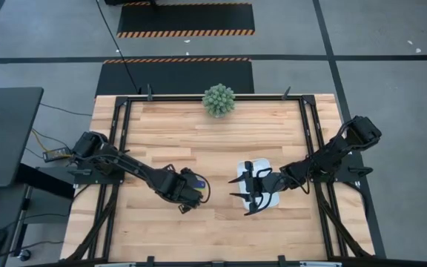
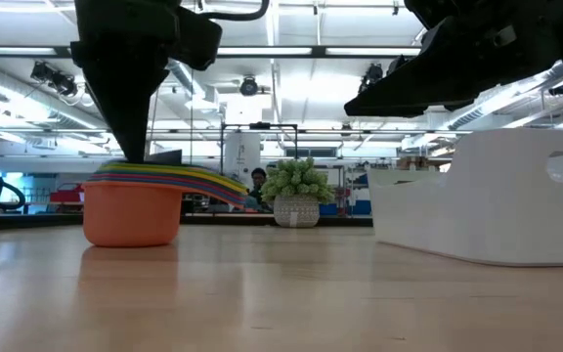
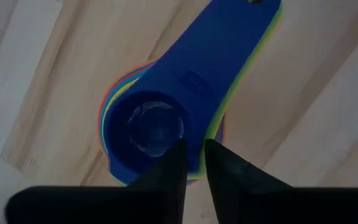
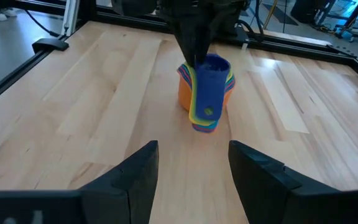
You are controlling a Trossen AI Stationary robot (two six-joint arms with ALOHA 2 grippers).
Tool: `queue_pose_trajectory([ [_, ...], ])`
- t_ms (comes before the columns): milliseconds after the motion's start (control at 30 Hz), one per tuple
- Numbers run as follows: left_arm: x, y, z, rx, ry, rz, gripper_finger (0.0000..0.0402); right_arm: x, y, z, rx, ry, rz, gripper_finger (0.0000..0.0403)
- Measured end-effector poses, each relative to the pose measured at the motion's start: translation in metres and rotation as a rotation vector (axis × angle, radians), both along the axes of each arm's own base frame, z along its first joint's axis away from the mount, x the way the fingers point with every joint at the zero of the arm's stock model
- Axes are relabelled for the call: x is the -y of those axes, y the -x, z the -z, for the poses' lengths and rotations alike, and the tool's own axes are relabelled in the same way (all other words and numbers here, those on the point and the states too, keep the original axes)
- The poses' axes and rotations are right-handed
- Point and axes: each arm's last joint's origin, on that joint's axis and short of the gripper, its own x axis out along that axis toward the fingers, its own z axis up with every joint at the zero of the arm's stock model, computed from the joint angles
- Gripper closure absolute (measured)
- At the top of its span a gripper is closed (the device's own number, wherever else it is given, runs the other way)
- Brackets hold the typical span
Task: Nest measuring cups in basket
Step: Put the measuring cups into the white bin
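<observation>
The measuring cups are nested in one stack [image 2: 132, 213], orange outermost and blue on top [image 3: 185, 81]. The stack stands with its base on the wooden table, left of the basket, its fanned handles [image 4: 206, 102] pointing toward the right arm. My left gripper [image 3: 193, 158] comes straight down on the stack's rim [image 1: 191, 189] and is shut on it. The white basket [image 2: 497, 200] stands on the table right of centre [image 1: 268, 165]. My right gripper [image 4: 193, 168] hovers open above the basket [image 1: 245, 191], facing the stack and touching nothing. My left gripper pinches the rim of the nested cups [image 3: 194, 146] beside the base of the handles, from above with its fingers pointing down. One finger [image 3: 174, 162] stands at the blue bowl's inner edge, the other [image 3: 219, 165] outside it. The stack stays upright with its orange base on the table.
A spiky green potted plant [image 1: 219, 100] stands at the middle of the table's far edge. Black rails run along the left and right sides. Bare wood lies between the stack and the basket and along the near edge. People show in the room far behind.
</observation>
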Motion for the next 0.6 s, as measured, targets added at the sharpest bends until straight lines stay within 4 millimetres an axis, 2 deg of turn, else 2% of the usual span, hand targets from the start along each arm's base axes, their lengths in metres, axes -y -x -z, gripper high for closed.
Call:
queue_pose_trajectory([
  [267, 0.0, -0.001, 0.0, 0.014, -0.024, 0.031, 0.0301, 0.0, 0.0, 0.0, -0.002, -0.001, -0.011, 0.0201],
  [433, 0.003, -0.007, -0.001, 0.05, -0.031, 0.146, 0.0299, -0.001, 0.0, 0.0, -0.003, -0.008, -0.017, 0.0201],
  [600, 0.008, -0.012, -0.013, 0.077, -0.076, 0.294, 0.0299, -0.001, -0.001, -0.001, -0.008, -0.04, -0.004, 0.0201],
])
